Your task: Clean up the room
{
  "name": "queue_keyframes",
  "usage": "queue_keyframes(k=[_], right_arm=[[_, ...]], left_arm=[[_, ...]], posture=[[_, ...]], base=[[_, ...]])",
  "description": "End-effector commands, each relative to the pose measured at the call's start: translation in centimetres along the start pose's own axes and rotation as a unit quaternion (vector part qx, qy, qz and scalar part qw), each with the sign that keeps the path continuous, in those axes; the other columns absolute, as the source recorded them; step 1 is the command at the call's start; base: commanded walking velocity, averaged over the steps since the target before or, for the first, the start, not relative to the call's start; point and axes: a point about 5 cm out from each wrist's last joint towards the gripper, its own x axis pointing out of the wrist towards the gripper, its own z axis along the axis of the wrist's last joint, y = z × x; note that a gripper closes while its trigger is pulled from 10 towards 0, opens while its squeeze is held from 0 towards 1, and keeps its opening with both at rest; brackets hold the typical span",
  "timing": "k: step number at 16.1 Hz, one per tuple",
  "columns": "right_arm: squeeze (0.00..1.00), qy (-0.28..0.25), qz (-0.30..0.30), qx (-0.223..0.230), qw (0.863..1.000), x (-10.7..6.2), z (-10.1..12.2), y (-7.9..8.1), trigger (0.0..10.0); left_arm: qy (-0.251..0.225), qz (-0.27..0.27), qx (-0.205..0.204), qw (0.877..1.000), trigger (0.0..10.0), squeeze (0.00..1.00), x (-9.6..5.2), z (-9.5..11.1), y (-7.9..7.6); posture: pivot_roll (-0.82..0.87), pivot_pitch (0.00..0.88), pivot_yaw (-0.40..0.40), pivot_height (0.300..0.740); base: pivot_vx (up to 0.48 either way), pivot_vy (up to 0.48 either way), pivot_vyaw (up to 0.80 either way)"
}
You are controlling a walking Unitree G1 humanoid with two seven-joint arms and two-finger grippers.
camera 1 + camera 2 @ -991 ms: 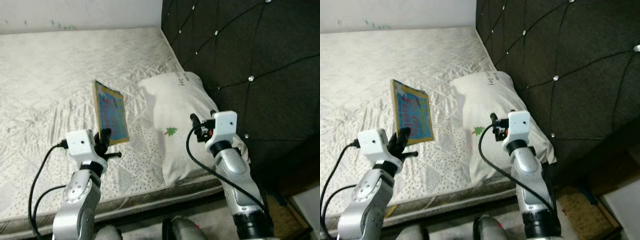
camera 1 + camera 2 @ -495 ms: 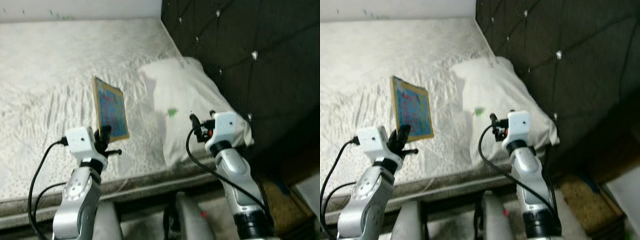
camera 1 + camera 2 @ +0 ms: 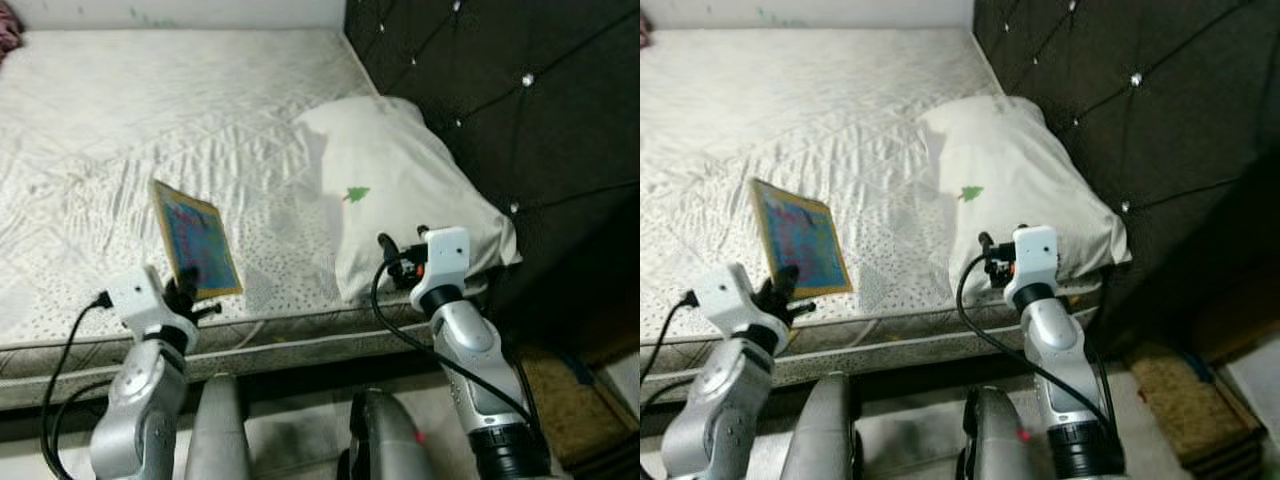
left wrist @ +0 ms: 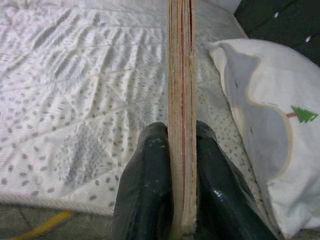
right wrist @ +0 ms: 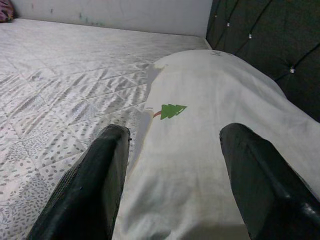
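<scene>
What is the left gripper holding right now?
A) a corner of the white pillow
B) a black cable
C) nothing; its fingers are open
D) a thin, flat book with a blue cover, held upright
D: the left gripper has its fingers shut on the thin, blue-covered book, edge-on in the wrist view.

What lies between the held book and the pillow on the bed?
Only bare quilted mattress lies between the book, clamped in the left claw, and the pillow; the left eye view shows it.
</scene>
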Motion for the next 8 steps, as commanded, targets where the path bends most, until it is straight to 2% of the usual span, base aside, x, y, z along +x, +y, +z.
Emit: queue_keyframes(k=[1, 5, 8], right_arm=[[0.0, -0.005, 0.002, -0.006, 1.0, 0.1, 0.5, -0.2, 10.0], [0.0, -0.009, 0.006, -0.008, 1.0, -0.1, 0.8, -0.2, 10.0], [0.0, -0.013, 0.012, -0.009, 1.0, -0.9, 1.3, -0.5, 10.0]], left_arm=[[-0.011, -0.013, -0.003, 1.0, 10.0, 0.0, 0.4, 0.7, -0.5], [-0.008, -0.008, -0.009, 1.0, 10.0, 0.0, 1.2, 1.0, -0.1], [0.008, -0.009, -0.047, 0.999, 10.0, 0.0, 1.8, 0.3, -0.5]], posture=[[-0.05, 0.106, -0.049, 0.638], [-0.06, 0.117, -0.053, 0.638], [-0.1, 0.137, -0.055, 0.619]], base=[[0.0, 0.0, 0.0], [0.0, 0.0, 0.0], [0.0, 0.0, 0.0]])
